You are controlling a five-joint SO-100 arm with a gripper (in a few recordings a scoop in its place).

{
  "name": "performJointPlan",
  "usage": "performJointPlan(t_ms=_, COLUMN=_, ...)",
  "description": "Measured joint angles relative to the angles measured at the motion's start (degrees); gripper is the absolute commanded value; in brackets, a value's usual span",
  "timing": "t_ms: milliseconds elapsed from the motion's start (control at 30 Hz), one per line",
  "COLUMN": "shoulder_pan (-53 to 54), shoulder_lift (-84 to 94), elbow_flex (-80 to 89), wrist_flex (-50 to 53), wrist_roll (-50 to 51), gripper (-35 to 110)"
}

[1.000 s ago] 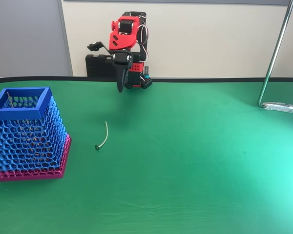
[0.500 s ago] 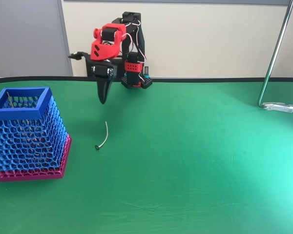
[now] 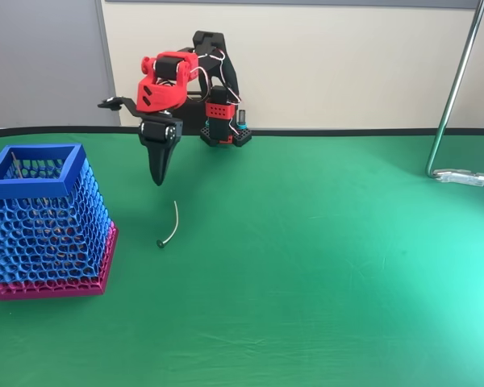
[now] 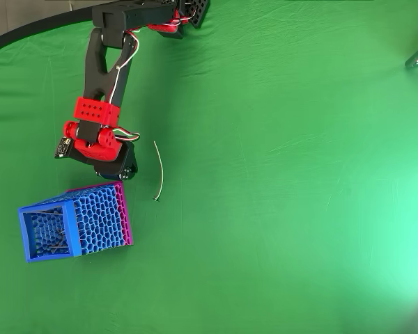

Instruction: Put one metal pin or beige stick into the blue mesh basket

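One blue mesh basket (image 3: 44, 222) on a magenta base is seen standing near the left edge of the green counter (image 3: 323, 266) in the fixed view; in the overhead view the basket (image 4: 76, 223) is shown with a few thin dark items lying inside it. Just to the right of the basket, apart from it, a thin curved metal pin (image 3: 171, 226) is found lying flat on the counter, its small dark head at the end nearer the front edge; it is traced in the overhead view (image 4: 159, 172) as a pale arc. Above and slightly left of the pin, the red-and-black arm's gripper (image 3: 156, 173) is held in the air, pointed down at the counter and touching nothing. One dark finger (image 3: 158, 157) is seen pointing down, while a second black part is stuck out sideways toward the left, and the fingers are shown shut with nothing between them. At the far right edge, a metal stand (image 3: 456, 97) is seen rising from the counter.
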State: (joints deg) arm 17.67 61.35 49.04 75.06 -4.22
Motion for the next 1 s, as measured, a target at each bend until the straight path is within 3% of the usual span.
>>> performJointPlan(t_ms=1000, shoulder_pan=-2.8, shoulder_lift=-23.2, elbow_flex=-27.8, wrist_flex=0.5, wrist_roll=-7.8, gripper=7)
